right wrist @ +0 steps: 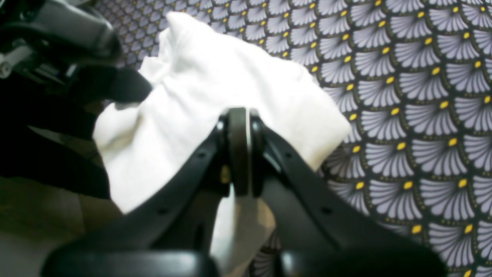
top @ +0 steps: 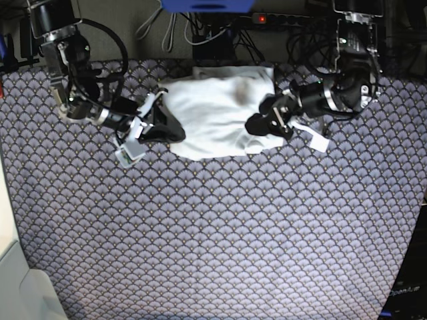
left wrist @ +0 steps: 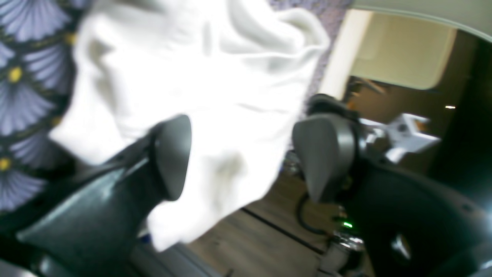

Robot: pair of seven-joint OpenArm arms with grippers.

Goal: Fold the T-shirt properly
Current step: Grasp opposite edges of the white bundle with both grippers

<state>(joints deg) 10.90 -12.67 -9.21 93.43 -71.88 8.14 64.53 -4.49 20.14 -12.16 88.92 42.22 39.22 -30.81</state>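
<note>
Toward the far edge of the counter, on its purple-grey scallop-patterned cloth, lies the one T-shirt, white and bunched into a rough compact block, with one of my arms at each side of it.

My right fingers are pressed flat together, and in the right wrist view a thin strip of white cloth shows between them. I judge that I am pinching an edge of the T-shirt there, to keep that side from sliding while the other side is worked.

My left fingers stand wide apart with the white cloth lying between and beyond them. Neither pad presses the fabric, so I hold nothing on this side. In the base view that hand sits at the T-shirt's edge, near the counter's rim, and the left wrist view looks past the cloth to the floor below. I read this as a release or a fresh approach, but I cannot tell which.

The folds look loose and rumpled, not crisp, so by my reckoning the job is only partly done and the edges still want squaring.

By count: one T-shirt, one patterned cloth under it, two arms, two pairs of fingers, one pair closed and one open.
</note>
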